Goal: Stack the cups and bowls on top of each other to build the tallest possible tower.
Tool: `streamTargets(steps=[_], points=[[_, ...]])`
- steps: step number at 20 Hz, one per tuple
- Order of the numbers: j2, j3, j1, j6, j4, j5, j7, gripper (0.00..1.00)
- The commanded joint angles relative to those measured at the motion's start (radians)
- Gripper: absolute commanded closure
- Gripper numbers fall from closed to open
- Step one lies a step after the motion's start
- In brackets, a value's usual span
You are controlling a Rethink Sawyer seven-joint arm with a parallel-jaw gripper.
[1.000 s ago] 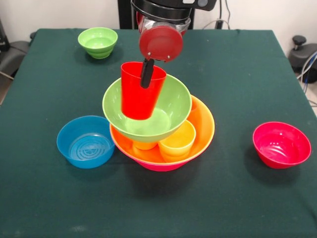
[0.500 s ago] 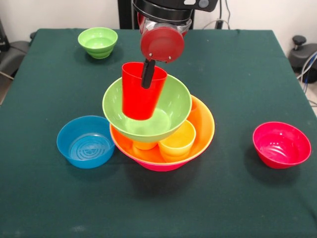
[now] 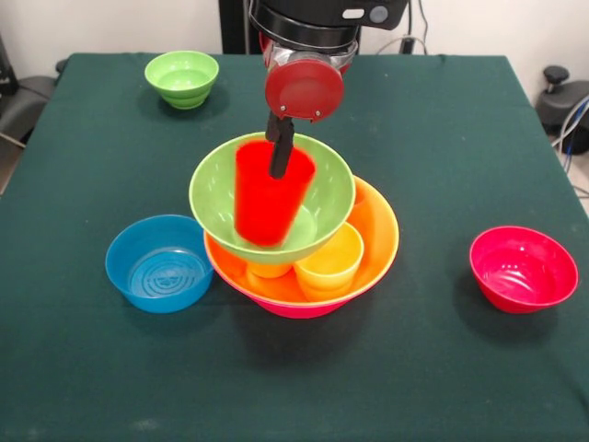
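Observation:
The tower stands mid-table: a large pink bowl (image 3: 296, 308) holds a large orange bowl (image 3: 379, 230). Inside it are a yellow cup (image 3: 329, 264) and an orange cup (image 3: 269, 270), and a medium-large green bowl (image 3: 329, 198) rests on them. The red cup (image 3: 267, 198) is blurred and sits low inside that green bowl, tilted slightly. My gripper (image 3: 279, 147) hangs just over the cup's rim, one dark finger (image 3: 279, 157) reaching into its mouth. The cup looks released. The second yellow cup is hidden.
A small blue bowl (image 3: 158, 262) stands just left of the tower. A small red bowl (image 3: 523, 269) stands at the right. A small green bowl (image 3: 182, 78) stands at the far left, near the table's back edge.
The red cup, held above the green bowl before, has dropped down into it and shows motion blur. The gripper has come down a little.

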Motion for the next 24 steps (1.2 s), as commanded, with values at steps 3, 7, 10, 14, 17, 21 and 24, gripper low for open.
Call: streamTargets(steps=[3, 7, 10, 14, 17, 21, 24], points=[[0.029, 0.075, 0.007, 0.099, -0.021, -0.004, 0.192, 0.00], [0.027, 0.069, 0.009, 0.094, -0.018, -0.005, 0.196, 0.00], [0.022, 0.059, 0.009, 0.093, -0.014, -0.007, 0.199, 0.00], [0.007, 0.065, 0.003, 0.084, 0.010, -0.007, 0.182, 0.00], [0.001, 0.065, 0.005, 0.084, 0.021, -0.007, 0.182, 0.00], [-0.011, 0.069, 0.006, 0.080, 0.036, -0.009, 0.173, 0.00], [-0.023, 0.073, 0.009, 0.075, 0.053, -0.008, 0.169, 0.00]])
